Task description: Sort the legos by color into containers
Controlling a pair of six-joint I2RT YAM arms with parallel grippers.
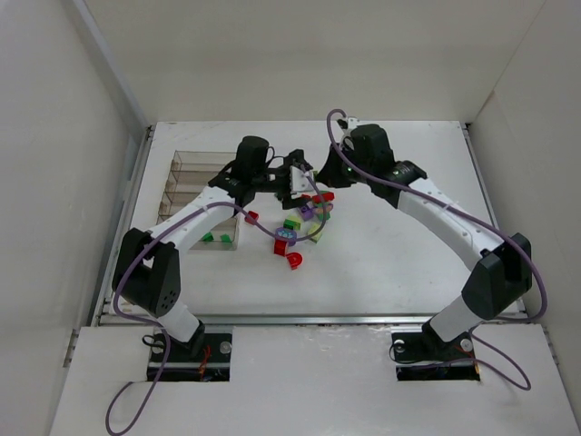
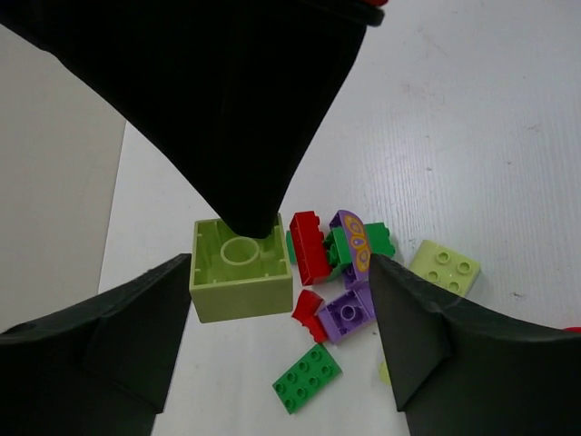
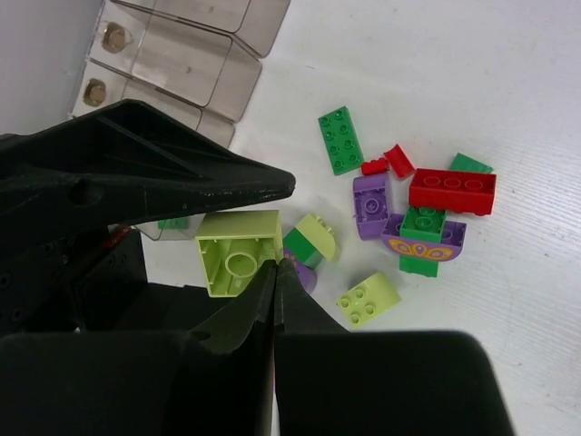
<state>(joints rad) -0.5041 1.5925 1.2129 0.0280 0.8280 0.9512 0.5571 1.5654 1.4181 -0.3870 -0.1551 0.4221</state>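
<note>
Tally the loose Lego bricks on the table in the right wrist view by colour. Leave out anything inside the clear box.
Yellow-green plastic bricks: 2
Red plastic bricks: 3
Purple plastic bricks: 3
Dark green plastic bricks: 4
Total: 12, approximate where pieces overlap in the pile.

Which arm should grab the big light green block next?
Left, probably. The left gripper is open with the light green block between its fingers. The right gripper is shut, its tip at that block's edge.
</note>
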